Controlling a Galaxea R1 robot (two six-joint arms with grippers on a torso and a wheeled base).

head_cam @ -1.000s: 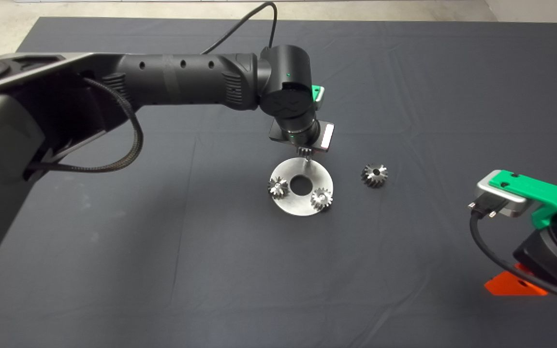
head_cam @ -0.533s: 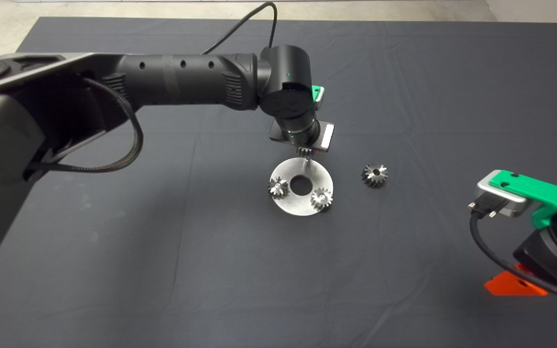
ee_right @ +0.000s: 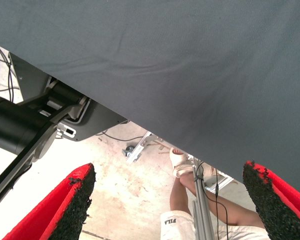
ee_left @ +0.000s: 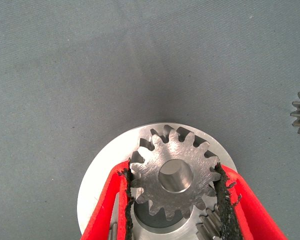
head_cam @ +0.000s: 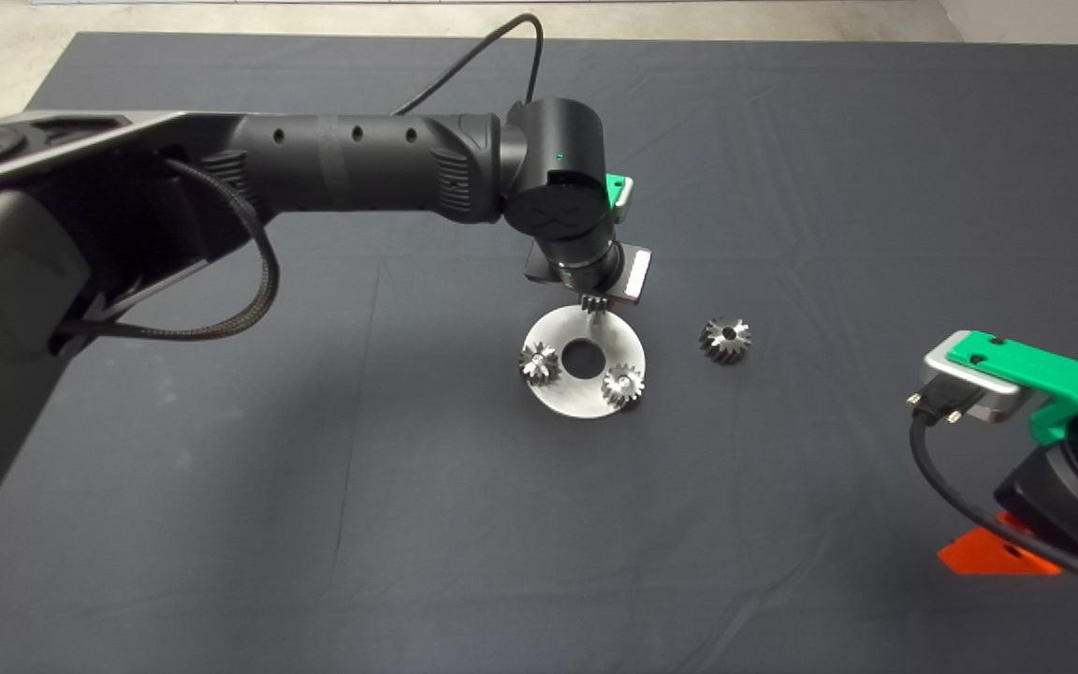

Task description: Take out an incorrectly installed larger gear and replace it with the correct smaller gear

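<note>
One smaller gear [ee_left: 173,175], clamped between the pads of the left gripper [ee_left: 173,197], just above the round plate [head_cam: 553,335]; larger gear [head_cam: 724,339] on the mat [head_cam: 314,524], right of the plate; right gripper [ee_right: 170,205] parked at lower right, fingers wide apart.

This looks like a robotics lab or test workshop: a wide dark grey cloth mat [head_cam: 221,524] covers the table, the bare pale concrete floor [ee_right: 115,195] shows beyond its edge, loose black cables [ee_right: 2,67] trail there, and a person's leg [ee_right: 190,200] stands beside an aluminium frame [ee_right: 202,210].
</note>
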